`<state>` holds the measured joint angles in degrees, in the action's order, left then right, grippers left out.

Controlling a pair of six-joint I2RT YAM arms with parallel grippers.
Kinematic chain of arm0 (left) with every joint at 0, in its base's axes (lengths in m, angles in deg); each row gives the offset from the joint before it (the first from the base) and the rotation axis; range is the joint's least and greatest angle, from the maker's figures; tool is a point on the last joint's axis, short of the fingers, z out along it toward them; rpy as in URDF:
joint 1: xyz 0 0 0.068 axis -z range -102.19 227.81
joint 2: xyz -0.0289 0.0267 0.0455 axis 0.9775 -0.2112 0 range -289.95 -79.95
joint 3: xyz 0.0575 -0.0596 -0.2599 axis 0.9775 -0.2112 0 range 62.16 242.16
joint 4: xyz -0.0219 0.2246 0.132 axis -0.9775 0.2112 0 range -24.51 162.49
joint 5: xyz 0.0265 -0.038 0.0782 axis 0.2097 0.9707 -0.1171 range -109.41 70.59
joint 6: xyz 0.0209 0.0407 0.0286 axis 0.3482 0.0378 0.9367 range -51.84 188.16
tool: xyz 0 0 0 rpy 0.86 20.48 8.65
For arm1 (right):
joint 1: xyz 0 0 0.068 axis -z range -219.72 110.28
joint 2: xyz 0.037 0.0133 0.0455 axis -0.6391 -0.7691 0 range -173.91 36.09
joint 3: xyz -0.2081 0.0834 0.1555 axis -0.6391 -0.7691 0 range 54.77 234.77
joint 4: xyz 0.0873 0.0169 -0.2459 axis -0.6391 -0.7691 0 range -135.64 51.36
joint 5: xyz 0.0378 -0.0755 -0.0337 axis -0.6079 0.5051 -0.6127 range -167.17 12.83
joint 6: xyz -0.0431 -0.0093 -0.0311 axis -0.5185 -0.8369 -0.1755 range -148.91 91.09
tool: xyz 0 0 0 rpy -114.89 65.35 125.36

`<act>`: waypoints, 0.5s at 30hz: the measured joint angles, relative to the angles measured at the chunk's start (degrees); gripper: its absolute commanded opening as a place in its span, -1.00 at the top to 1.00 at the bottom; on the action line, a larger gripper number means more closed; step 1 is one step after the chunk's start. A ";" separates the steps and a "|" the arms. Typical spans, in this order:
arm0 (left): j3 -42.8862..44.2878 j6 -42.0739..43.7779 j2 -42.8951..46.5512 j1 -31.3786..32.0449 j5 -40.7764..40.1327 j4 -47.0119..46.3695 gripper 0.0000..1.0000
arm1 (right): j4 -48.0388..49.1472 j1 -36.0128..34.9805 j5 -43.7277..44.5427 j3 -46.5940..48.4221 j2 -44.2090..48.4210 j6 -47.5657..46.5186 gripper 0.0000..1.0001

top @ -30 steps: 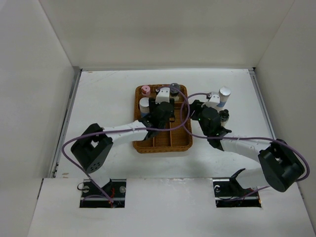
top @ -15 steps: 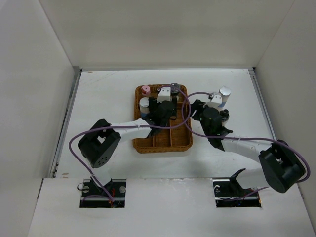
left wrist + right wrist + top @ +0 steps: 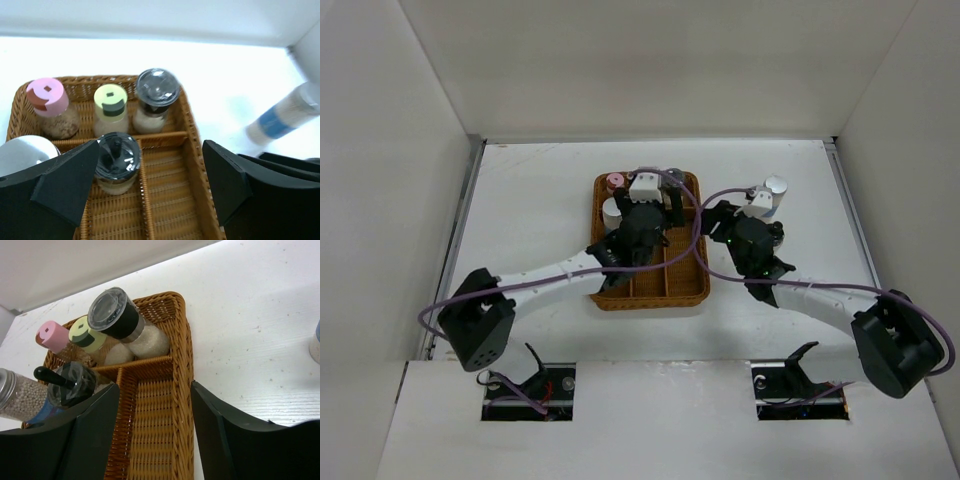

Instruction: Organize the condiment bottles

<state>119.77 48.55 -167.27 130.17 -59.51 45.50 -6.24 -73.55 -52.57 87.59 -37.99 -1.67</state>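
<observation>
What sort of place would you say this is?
Probably a robotics lab test booth: plain white walls box in a white table, two cabled robot arms sit at its near edge, and condiment bottles in a wicker tray look like props.

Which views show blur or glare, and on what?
Left wrist view: the white blue-banded cylinder is blurred, the white table washed out. Right wrist view: sharp, with glare on the grey-lidded glass jar. Top external view: evenly lit, no harsh shadows.
</observation>
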 measured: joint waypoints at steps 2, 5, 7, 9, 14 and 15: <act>-1.86 0.07 2.60 0.72 -0.09 -1.14 -0.57 | -0.26 -0.02 0.00 0.00 0.09 -0.11 -0.12; -6.45 -0.11 6.75 1.77 -0.15 -2.08 -0.06 | -1.44 -0.13 0.00 0.00 1.07 -0.37 0.20; -10.49 -0.28 10.01 2.60 -0.04 -2.56 0.15 | -2.47 -0.33 -0.02 0.00 2.73 -0.50 0.33; -15.02 -0.28 13.79 4.02 0.44 -3.15 0.28 | -3.63 -0.33 -0.02 0.02 4.98 -0.42 0.35; -26.56 -0.96 23.87 9.07 4.22 -5.07 0.49 | -10.21 1.03 0.70 0.02 11.10 0.92 -0.04; -28.85 -1.40 25.99 9.86 4.66 -5.27 0.53 | -12.55 1.57 1.49 0.00 12.70 1.62 -0.21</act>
<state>90.92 47.15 -141.29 140.03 -54.85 40.24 -18.79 -71.97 -51.08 87.59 -25.30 -0.05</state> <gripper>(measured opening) 0.267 0.483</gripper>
